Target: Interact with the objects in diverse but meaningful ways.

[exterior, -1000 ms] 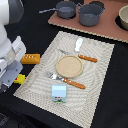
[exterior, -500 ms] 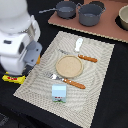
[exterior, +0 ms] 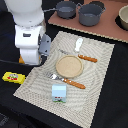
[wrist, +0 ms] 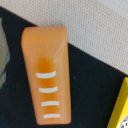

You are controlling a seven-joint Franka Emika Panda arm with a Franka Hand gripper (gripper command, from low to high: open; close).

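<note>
The orange rectangular block (wrist: pixel 46 75) fills the wrist view, lying on the dark table with white curved marks on its face. In the exterior view only a sliver of the block (exterior: pixel 21 60) shows beside my arm. My gripper's white body (exterior: pixel 31 50) hangs directly over the block, and a grey finger shows in the exterior view. The flat yellow packet (exterior: pixel 13 77) lies on the dark table at the exterior view's left, and its corner (wrist: pixel 121 107) shows in the wrist view. The light-blue and white carton (exterior: pixel 60 93) and the small white shaker (exterior: pixel 78 45) stand on the striped placemat (exterior: pixel 100 75).
A round wooden plate (exterior: pixel 68 65) lies mid-mat between an orange-handled fork (exterior: pixel 69 80) and knife (exterior: pixel 82 57). Two grey pots (exterior: pixel 66 8) (exterior: pixel 90 14) stand on a brown board at the back. The mat's edge (wrist: pixel 95 25) runs beside the block.
The arm has swung from the exterior view's left edge toward the mat and now covers the orange block. No object has moved.
</note>
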